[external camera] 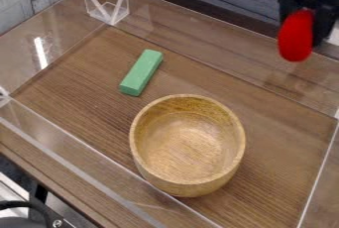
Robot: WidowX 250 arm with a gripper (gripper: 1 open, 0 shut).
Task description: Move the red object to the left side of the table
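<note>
The black gripper at the far right was pinching the small glossy red egg-shaped object, which hung below it above the brown wood-grain table. A green rectangular block lay left of centre; a round wooden bowl sat near.

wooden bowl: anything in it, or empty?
Empty. The wooden bowl sits upright and its bare inner bottom shows; the green block lies apart on the table.
</note>
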